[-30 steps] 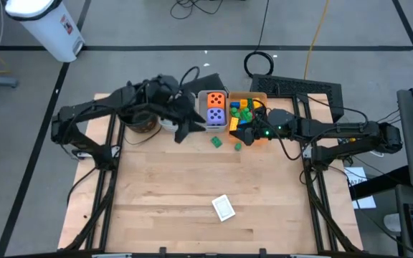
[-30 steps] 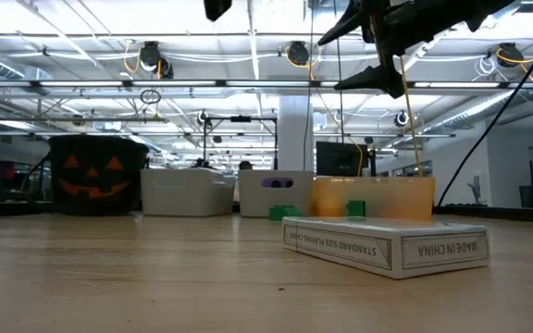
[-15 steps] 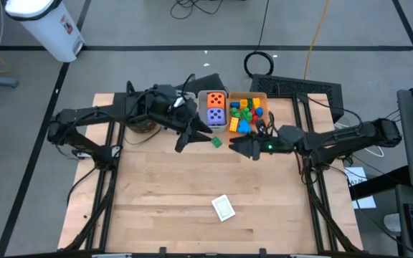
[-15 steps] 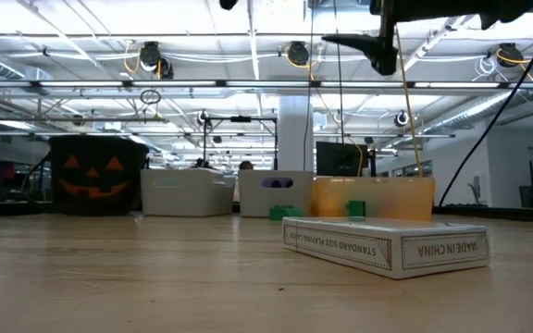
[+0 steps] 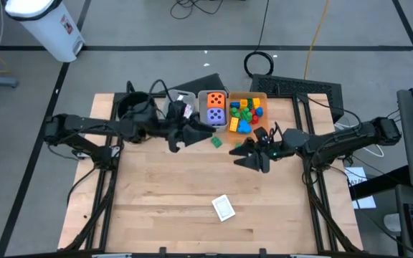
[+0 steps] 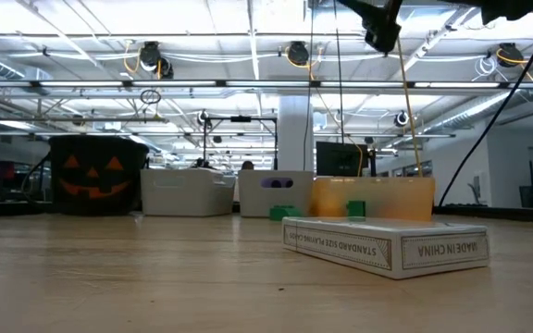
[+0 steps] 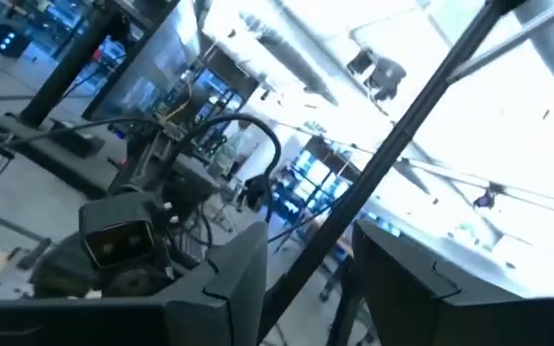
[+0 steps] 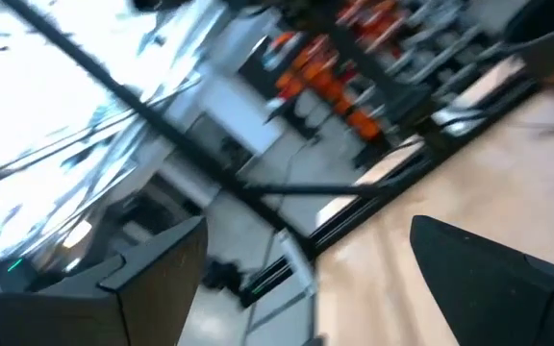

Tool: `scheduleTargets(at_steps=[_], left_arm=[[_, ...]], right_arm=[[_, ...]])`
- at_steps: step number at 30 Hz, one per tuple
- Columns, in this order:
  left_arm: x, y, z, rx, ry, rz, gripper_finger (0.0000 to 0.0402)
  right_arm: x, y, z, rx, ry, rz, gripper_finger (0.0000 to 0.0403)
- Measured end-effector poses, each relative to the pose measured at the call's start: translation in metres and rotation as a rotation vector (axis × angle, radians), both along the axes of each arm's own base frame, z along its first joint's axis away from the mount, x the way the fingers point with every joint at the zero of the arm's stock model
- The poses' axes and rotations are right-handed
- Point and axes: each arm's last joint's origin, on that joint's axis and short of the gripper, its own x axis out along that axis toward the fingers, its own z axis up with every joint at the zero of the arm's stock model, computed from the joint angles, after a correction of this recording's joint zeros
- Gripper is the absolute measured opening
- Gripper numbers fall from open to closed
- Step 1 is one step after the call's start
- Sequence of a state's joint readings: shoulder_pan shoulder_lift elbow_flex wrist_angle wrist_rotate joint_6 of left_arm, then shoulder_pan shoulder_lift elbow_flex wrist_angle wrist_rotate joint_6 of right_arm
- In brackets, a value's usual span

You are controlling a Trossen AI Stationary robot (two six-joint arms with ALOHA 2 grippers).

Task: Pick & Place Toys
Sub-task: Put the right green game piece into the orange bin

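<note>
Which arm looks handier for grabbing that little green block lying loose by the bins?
Probably right: its pincer is open and hangs lower than the left pincer.

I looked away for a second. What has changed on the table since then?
The left gripper rose a little but stayed by the bins; the right gripper pulled back off the orange bin toward the table's middle, open and empty. The green block and card box stayed put.
</note>
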State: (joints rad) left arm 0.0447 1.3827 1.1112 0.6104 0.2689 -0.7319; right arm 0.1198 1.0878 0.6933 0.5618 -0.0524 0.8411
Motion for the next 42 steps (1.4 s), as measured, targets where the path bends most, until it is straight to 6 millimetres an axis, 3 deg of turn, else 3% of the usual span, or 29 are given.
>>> scheduleTargets(at_steps=[7, 14, 18, 22, 26, 30, 36, 42], left_arm=[[-0.003, -0.029, 0.015, -0.037, -0.071, -0.043, 0.0159], [0.002, -0.036, 0.001, -0.036, 0.082, -0.047, 0.0159], [0.003, -0.039, -0.006, -0.01, 0.155, -0.12, 0.0159], [0.002, -0.045, -0.017, 0.022, 0.269, -0.218, 0.0159], [-0.011, -0.054, -0.02, 0.087, 0.368, -0.277, 0.0159], [-0.034, -0.061, -0.015, 0.155, 0.437, -0.277, 0.0159], [-0.069, -0.064, 0.0, 0.252, 0.431, -0.227, 0.0159], [-0.096, -0.062, 0.009, 0.293, 0.438, -0.193, 0.0159]], right_arm=[[-0.001, 0.01, 0.006, 0.019, -0.012, 0.183, 0.0357], [0.001, 0.025, 0.052, -0.077, -0.054, 0.152, 0.0357], [0.011, 0.035, 0.072, -0.223, 0.069, 0.086, 0.0357], [0.031, 0.046, 0.074, -0.324, 0.288, 0.055, 0.0357], [0.055, 0.058, 0.051, -0.37, 0.514, 0.008, 0.0357], [0.075, 0.06, 0.016, -0.23, 0.699, -0.133, 0.0357], [0.089, 0.038, -0.041, -0.061, 0.979, -0.548, 0.0357], [0.088, 0.007, -0.08, 0.067, 1.145, -0.932, 0.035]])
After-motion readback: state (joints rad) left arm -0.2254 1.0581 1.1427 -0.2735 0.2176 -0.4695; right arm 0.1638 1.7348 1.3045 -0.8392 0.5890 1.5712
